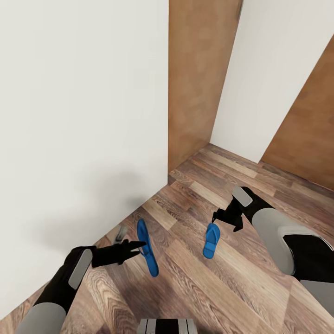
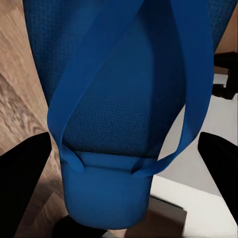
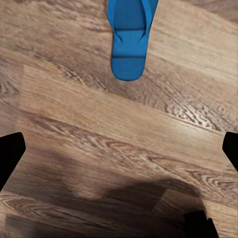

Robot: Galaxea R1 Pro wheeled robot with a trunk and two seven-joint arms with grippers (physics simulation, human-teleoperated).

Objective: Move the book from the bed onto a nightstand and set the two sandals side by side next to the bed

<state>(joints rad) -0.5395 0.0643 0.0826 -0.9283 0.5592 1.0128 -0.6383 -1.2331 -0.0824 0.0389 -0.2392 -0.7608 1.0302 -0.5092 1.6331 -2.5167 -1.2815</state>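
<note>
Two bright blue sandals show; the book, the bed and the nightstand are out of view. One sandal (image 1: 147, 248) hangs tilted on its edge above the wood floor, and my left gripper (image 1: 135, 249) is shut on it. In the left wrist view this sandal (image 2: 119, 99) is close up between the dark fingers (image 2: 22, 173). The other sandal (image 1: 211, 240) lies flat on the floor. My right gripper (image 1: 227, 221) hovers open just short of its near end, apart from it. The right wrist view has that sandal (image 3: 129, 37) ahead of the open right gripper (image 3: 119, 151).
A white wall (image 1: 83, 116) stands close on the left, its corner ending at a brown wooden panel (image 1: 197, 79). Another white wall (image 1: 273, 74) and a second wooden panel (image 1: 308, 134) lie to the right. Wood floor (image 1: 222, 287) stretches between them. My base (image 1: 167, 326) shows at the bottom.
</note>
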